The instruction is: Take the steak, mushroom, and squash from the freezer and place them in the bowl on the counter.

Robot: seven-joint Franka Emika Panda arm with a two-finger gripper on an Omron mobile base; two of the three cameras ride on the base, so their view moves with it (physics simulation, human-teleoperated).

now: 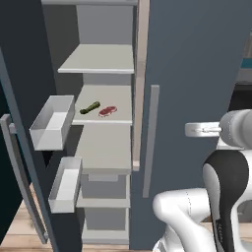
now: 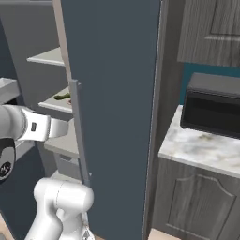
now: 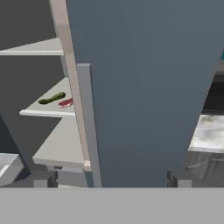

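With jaws spread wide, the gripper (image 3: 112, 181) holds nothing; touches nothing.

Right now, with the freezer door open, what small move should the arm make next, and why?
Probably swing the gripper left, around the closed door, toward the shelf. The squash and the steak lie there side by side, the open jaws hold nothing, and the hand view faces the closed door.

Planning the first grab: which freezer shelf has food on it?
The second shelf from the top; the squash and steak lie on it, others bare.
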